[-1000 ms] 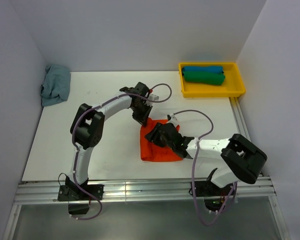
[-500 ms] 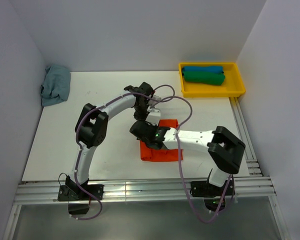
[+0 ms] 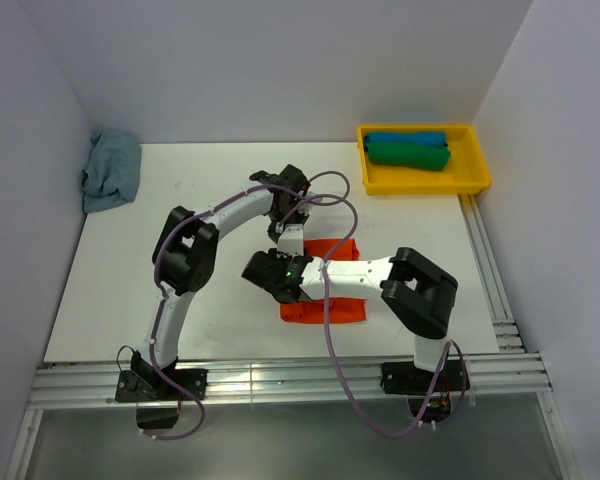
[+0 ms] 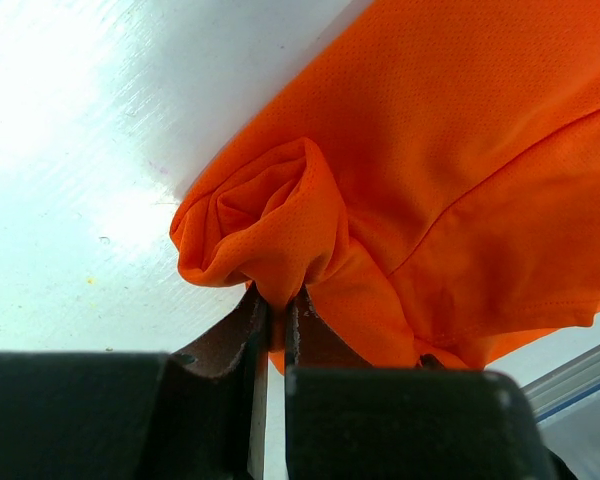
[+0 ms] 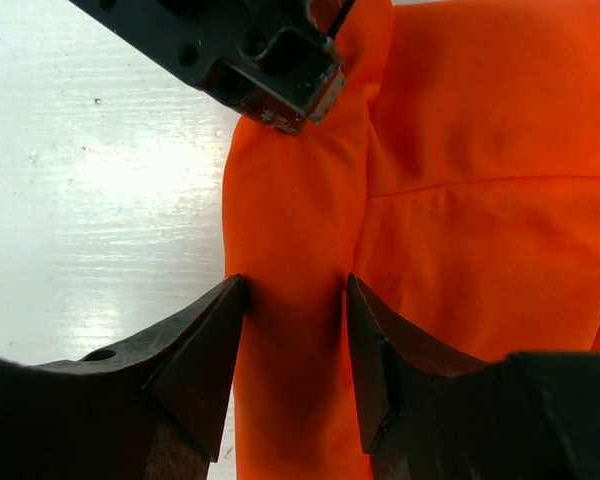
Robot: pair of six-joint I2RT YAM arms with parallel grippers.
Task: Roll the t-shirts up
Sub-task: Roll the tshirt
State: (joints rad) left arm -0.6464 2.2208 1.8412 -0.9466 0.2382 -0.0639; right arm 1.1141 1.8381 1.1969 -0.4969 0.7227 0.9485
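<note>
The orange-red t-shirt (image 3: 325, 290) lies partly rolled at the table's middle. My left gripper (image 3: 288, 236) is at its far left corner, shut on a bunched fold of the cloth (image 4: 270, 225); in the left wrist view the jaws (image 4: 277, 300) pinch the orange fabric. My right gripper (image 3: 270, 275) is at the shirt's left edge. In the right wrist view the gripper (image 5: 292, 285) straddles the rolled edge (image 5: 290, 230), its jaws open on either side. The left gripper's body (image 5: 265, 55) shows just beyond it.
A yellow tray (image 3: 425, 183) at the back right holds a green rolled shirt (image 3: 408, 155) and a blue one (image 3: 405, 138). A dusty grey-blue shirt (image 3: 111, 168) lies crumpled at the back left. White walls enclose the table.
My right gripper has moved slightly at the orange-red shirt's left edge. My left gripper has not moved, still at the shirt's far corner.
</note>
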